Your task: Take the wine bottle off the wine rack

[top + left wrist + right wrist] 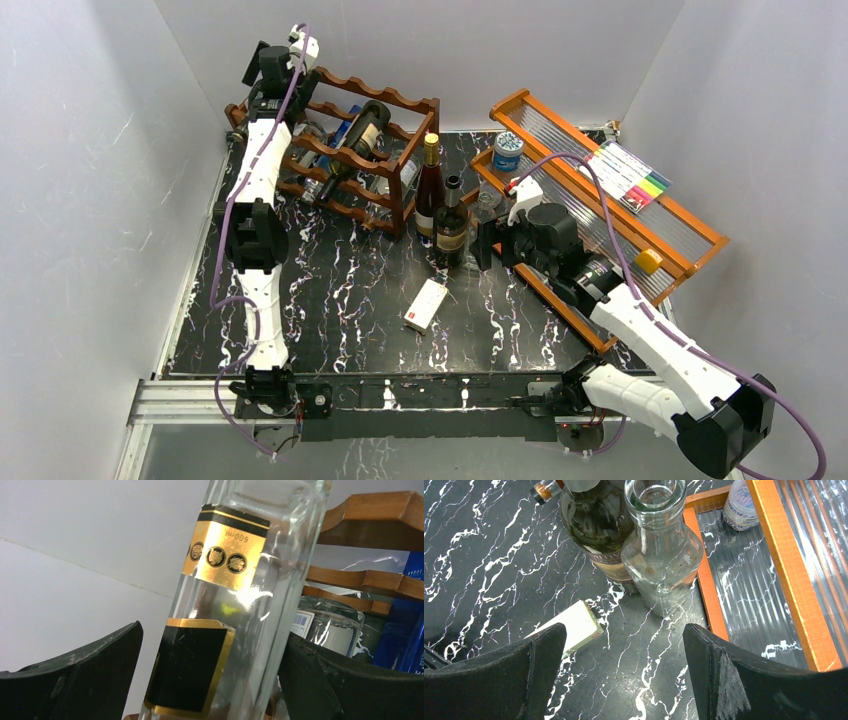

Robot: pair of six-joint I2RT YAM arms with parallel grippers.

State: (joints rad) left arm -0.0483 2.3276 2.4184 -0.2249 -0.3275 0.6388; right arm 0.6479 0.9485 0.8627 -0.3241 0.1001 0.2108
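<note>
The wine rack (380, 97), a dark reddish-brown frame with wavy rails (370, 525), stands at the back left of the table. Several bottles lie in it, among them a dark one (352, 145). My left gripper (265, 105) is at the rack's left end. In the left wrist view a clear glass wine bottle (250, 580) with gold-and-black labels lies between its fingers. That gripper (215, 632) is open, with a gap showing at the left finger (85, 670). My right gripper (624, 630) hangs open over the bare table, holding nothing.
Three bottles stand mid-table: a red one with a gold cap (430, 190), a squat dark one (452, 228) and a clear one (661, 555). A white box (427, 303) lies in front. At the right, an orange-brown stepped shelf (610, 190) holds a can (508, 150) and markers (630, 175).
</note>
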